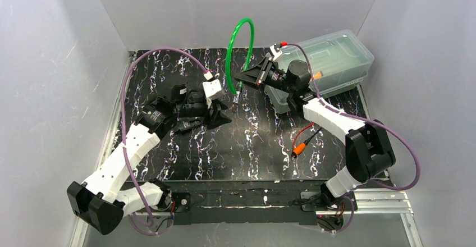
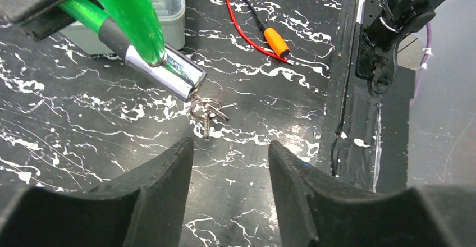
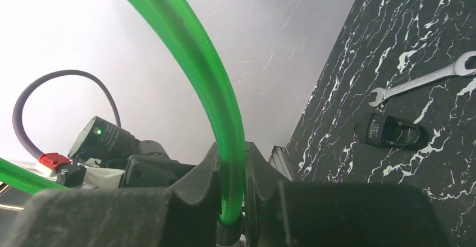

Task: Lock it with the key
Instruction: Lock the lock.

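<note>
A green cable lock [image 1: 240,47] loops upward above the mat. My right gripper [image 1: 247,78] is shut on its green cable [image 3: 227,112], with the jaws pressed against both sides. In the left wrist view the cable [image 2: 126,5] ends in a chrome lock cylinder [image 2: 168,73], with a ring of keys [image 2: 206,112] hanging from its end well above the mat. My left gripper [image 2: 230,146] is open and empty, just short of the keys and high over the mat. In the top view it [image 1: 218,114] sits left of and below the cylinder [image 1: 238,95].
A clear plastic bin [image 1: 331,56] stands at the back right. An orange-handled screwdriver [image 1: 299,149] and a red wire [image 1: 306,130] lie right of centre. A wrench [image 3: 421,81] and a small black cylinder [image 3: 393,132] lie on the mat in the right wrist view.
</note>
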`<state>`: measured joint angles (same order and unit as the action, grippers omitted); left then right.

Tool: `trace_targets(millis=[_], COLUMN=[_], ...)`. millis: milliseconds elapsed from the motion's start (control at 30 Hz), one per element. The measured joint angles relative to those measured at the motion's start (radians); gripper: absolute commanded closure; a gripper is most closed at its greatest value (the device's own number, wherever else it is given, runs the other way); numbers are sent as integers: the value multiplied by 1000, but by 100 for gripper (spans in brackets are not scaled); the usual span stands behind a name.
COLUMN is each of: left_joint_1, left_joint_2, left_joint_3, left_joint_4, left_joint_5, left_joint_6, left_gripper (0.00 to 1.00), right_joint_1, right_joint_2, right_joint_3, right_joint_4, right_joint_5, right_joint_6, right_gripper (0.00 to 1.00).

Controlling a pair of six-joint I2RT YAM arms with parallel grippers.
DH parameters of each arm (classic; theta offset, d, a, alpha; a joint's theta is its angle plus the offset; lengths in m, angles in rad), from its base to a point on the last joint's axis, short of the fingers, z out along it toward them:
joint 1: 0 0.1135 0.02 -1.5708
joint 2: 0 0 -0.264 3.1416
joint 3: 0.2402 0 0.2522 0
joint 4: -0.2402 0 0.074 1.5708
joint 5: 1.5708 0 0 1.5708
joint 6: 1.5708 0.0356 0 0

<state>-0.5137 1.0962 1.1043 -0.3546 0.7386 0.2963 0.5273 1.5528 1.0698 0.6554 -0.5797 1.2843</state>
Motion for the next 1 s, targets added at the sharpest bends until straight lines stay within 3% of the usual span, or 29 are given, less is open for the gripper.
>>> trace_targets(millis=[167,267,333,367,1000], left_joint_1=[-3,-4,-4,-4,-6], left_joint_2=[0,0,0,0,-164], left_joint_3=[-10,-19,-21,-23,-60], left_joint_4=[50,72,84,90,23], left_joint_5=[-3,-15,-18,-19,-126], left_joint_6=[44,52,52,54,109], left_gripper=[66,81,97,100,100], right_joint_1=[5,6,9,10,10], right_joint_2=[0,0,0,0,0], right_joint_3=[0,0,0,0,0], right_joint_4=[19,28,29,29,-27], right_joint_5=[-4,-7,-8,-8,-21], right_joint_6=[10,16,19,20,-5], right_gripper=[99,99,99,99,99])
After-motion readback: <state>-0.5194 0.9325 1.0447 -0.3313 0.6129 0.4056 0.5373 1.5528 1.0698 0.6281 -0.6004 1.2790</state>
